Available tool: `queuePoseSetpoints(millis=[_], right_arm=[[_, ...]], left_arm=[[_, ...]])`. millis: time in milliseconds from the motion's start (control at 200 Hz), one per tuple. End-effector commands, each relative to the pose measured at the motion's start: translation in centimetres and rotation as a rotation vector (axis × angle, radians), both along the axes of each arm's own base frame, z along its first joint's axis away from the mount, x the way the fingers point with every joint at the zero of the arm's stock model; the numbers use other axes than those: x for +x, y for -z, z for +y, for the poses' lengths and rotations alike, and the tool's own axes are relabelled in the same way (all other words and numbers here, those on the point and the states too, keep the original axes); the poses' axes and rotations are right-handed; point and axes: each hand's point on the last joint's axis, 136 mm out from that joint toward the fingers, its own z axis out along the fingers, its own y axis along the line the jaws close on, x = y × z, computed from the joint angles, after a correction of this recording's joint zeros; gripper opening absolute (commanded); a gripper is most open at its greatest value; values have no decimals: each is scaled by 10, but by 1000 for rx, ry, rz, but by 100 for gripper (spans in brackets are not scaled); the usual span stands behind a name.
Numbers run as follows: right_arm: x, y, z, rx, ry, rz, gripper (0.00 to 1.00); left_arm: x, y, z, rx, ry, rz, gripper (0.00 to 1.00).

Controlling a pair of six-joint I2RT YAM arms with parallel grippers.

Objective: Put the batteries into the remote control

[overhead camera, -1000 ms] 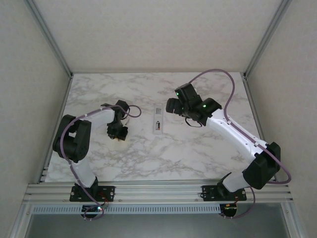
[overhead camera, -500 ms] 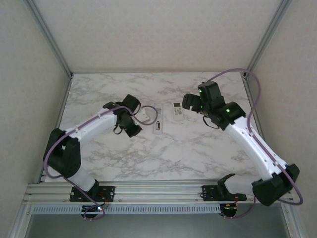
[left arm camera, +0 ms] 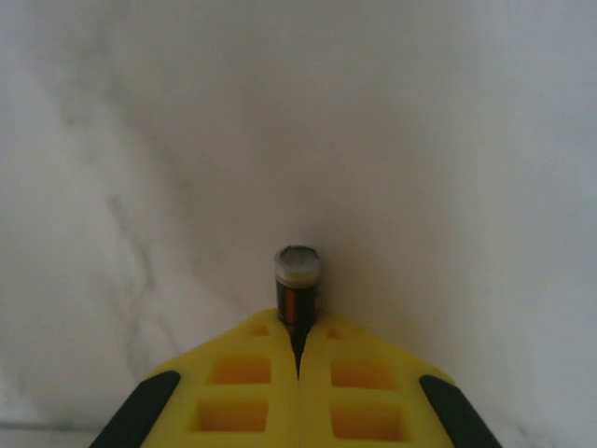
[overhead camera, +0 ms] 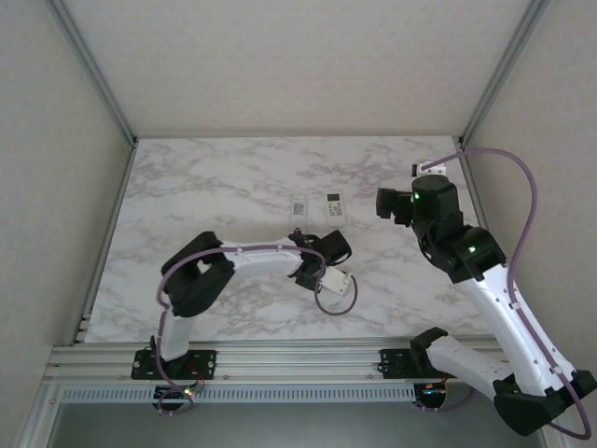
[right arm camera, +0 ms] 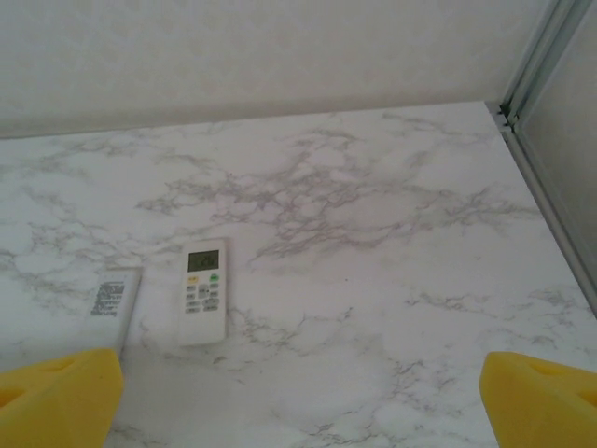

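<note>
A battery (left arm camera: 298, 276), a slim dark cylinder with an orange stripe and a silver end cap, sticks out from the tips of my left gripper (left arm camera: 298, 329), which is shut on it above bare marble. From the top, that gripper (overhead camera: 328, 249) sits just near of two white remotes. One remote (right arm camera: 204, 291) lies face up, showing its display and buttons. The other remote (right arm camera: 110, 303) lies back up with a label, and my left arm partly covers its near end (overhead camera: 298, 206). My right gripper (right arm camera: 300, 397) is open and holds nothing, off to the right of the remotes (overhead camera: 390, 203).
The marble table (overhead camera: 215, 187) is walled on three sides, with an aluminium post (right arm camera: 536, 65) at the far right corner. A purple cable with a white plug (overhead camera: 339, 281) loops off my left wrist toward the near side.
My left arm swung right and nearer to the table's middle, its gripper closing fully on the battery. My right gripper opened wider and drew back to the right, leaving the face-up remote on the table.
</note>
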Motion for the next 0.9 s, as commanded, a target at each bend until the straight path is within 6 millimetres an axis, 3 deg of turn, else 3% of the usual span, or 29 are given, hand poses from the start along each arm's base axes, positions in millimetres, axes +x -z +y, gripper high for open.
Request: queuePoseSetpoints(millis=[0, 120, 190, 360, 431, 496, 631, 746, 891], right_arm=[[-10, 4, -10, -21, 17, 8, 99], [-18, 3, -10, 19, 8, -2, 99], [-21, 4, -11, 36, 10, -5, 99], [-28, 18, -16, 45, 28, 16, 99], [-30, 27, -18, 34, 38, 41, 99], [-29, 35, -13, 21, 6, 66, 99], [-24, 53, 15, 7, -142, 141, 99], [-18, 77, 30, -5, -215, 249, 99], [-4, 108, 31, 42, -211, 399, 99]], left_arm=[[13, 8, -15, -5, 44, -33, 0], [9, 18, -11, 20, 58, -4, 0], [6, 20, -9, 19, 61, 23, 21], [4, 12, -12, -31, 46, 63, 24], [9, 4, -14, -57, 31, 32, 38], [11, -5, -17, -89, 21, 26, 45], [19, -38, -31, -202, -49, 6, 52], [23, -91, -42, -372, -112, -2, 56], [24, -154, -17, -554, -224, -29, 63]])
